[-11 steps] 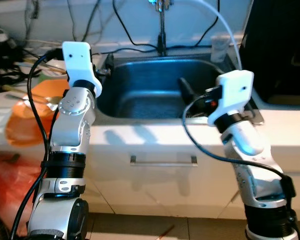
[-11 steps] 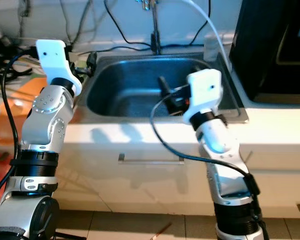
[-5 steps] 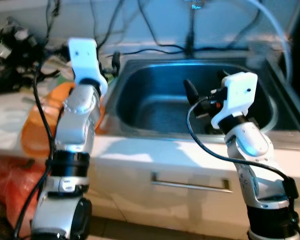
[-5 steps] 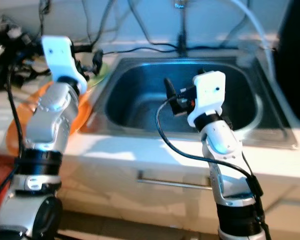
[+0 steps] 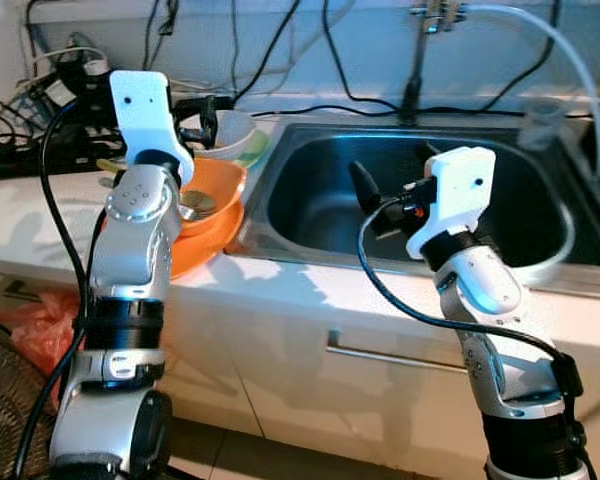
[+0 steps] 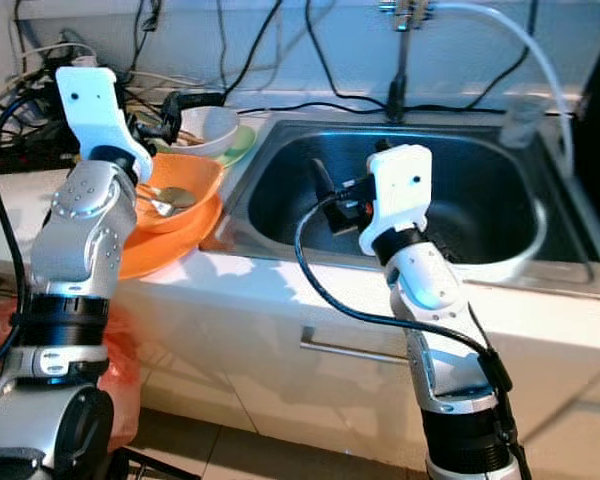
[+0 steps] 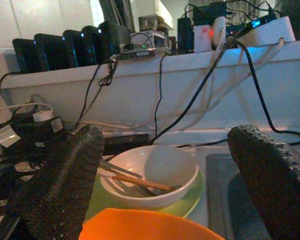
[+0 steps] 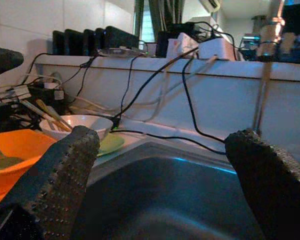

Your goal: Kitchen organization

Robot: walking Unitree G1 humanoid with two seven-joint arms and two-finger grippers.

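Observation:
An orange bowl stacked on an orange plate sits on the white counter left of the steel sink (image 5: 435, 190); the bowl holds a metal spoon (image 6: 160, 203). Behind them a white bowl (image 7: 150, 175) with chopsticks and a spoon rests on a green plate (image 7: 182, 207). My left gripper (image 7: 167, 145) is raised above the orange bowl, open and empty, pointing at the white bowl. Over the sink's left half my right gripper (image 8: 162, 142) hangs open with nothing between its fingers.
A faucet (image 5: 420, 55) with a white hose (image 5: 560, 50) stands behind the sink, a clear plastic cup (image 5: 542, 124) at its back right. Power strips and cables (image 5: 40, 120) crowd the counter's back left. Below are a drawer handle (image 5: 390, 357), an orange bag (image 5: 35, 330) and a fan (image 5: 0, 410).
The whole picture has shifted: the camera turned left, so the sink sits further right and the bowls are in full view. Both arms keep their raised pose and both grippers stay open.

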